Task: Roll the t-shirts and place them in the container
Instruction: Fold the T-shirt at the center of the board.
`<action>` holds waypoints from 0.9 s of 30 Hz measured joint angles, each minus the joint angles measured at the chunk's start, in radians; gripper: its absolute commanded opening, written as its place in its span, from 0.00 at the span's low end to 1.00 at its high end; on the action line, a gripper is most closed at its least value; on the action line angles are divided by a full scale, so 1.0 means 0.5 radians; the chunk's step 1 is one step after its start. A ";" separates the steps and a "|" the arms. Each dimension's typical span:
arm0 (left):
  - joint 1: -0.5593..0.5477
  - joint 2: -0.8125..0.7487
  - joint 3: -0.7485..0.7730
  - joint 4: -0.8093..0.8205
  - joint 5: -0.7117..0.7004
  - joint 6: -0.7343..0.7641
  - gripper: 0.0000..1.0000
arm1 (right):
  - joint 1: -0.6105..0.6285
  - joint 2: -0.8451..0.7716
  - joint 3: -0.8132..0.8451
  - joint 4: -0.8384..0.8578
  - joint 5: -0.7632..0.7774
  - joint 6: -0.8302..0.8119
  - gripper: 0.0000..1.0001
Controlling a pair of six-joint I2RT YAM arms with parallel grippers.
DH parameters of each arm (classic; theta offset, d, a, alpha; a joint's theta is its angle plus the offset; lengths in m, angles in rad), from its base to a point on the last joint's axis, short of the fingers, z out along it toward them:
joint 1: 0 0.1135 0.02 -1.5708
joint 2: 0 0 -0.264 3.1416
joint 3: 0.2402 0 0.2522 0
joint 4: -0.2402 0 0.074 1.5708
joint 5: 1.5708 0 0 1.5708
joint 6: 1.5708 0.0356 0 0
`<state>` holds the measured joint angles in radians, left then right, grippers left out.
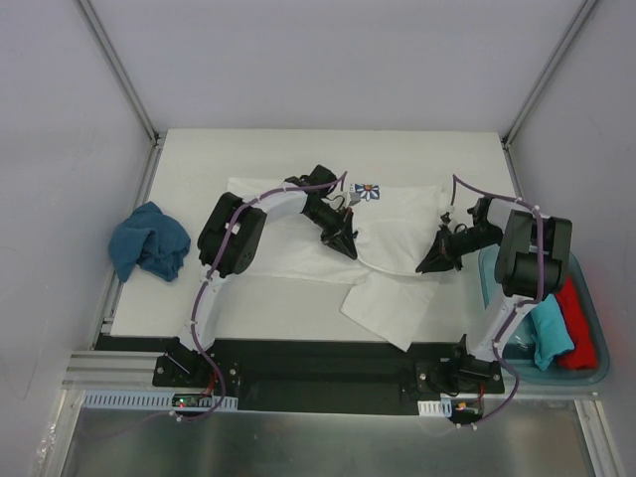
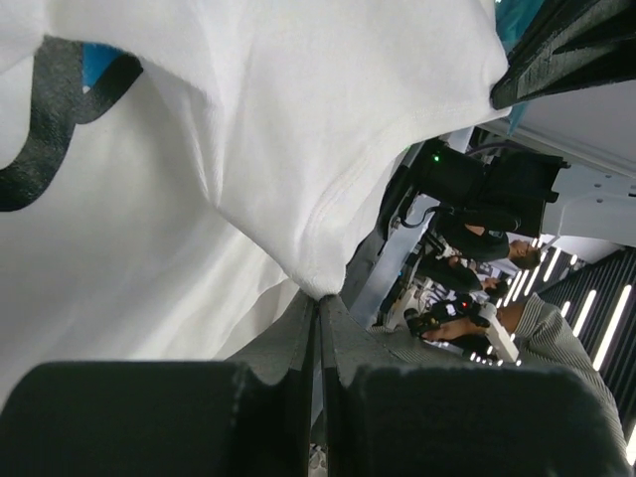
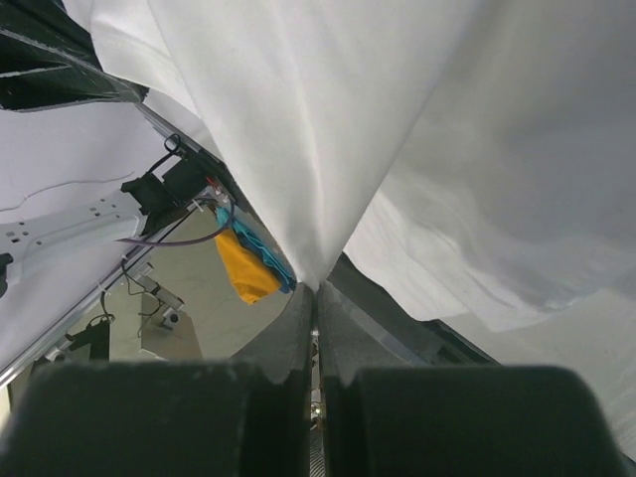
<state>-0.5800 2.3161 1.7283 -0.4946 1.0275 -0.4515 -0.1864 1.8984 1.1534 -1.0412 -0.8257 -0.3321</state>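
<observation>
White t-shirt (image 1: pixel 397 224) lies spread mid-tabletop (image 1: pixel 298 313), with one flap trailing toward the near edge. Left pincer (image 1: pixel 345 245) and right pincer (image 1: pixel 430 263) are each pressed together on a pinch of its cloth. I judge this the straightening fold before rolling. Next I must let go of both pinches.

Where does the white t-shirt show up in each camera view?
Top external: white t-shirt mid-table, between left gripper and right gripper.
Left wrist: fills upper left, pinched by left gripper.
Right wrist: fills top and right, pinched by right gripper.
Landmark: those two pinch points, visible from above.
</observation>
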 measured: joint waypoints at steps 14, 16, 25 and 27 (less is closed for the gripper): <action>0.041 -0.040 -0.167 -0.050 0.090 0.061 0.23 | 0.000 0.076 0.172 -0.137 0.378 -0.207 0.38; 0.080 -0.085 -0.179 -0.100 0.080 0.092 0.28 | -0.001 0.103 0.325 -0.259 0.426 -0.298 0.38; 0.523 -0.217 0.284 -0.404 -0.417 0.598 0.30 | -0.023 0.168 1.348 -0.385 0.547 -0.499 0.33; 0.623 -0.216 0.441 -0.446 -0.604 0.753 0.30 | -0.013 0.255 1.565 -0.323 0.596 -0.504 0.29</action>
<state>-0.2687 2.2082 1.9488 -0.7174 0.7254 -0.0750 -0.1928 2.0258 1.9358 -1.2026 -0.5278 -0.5838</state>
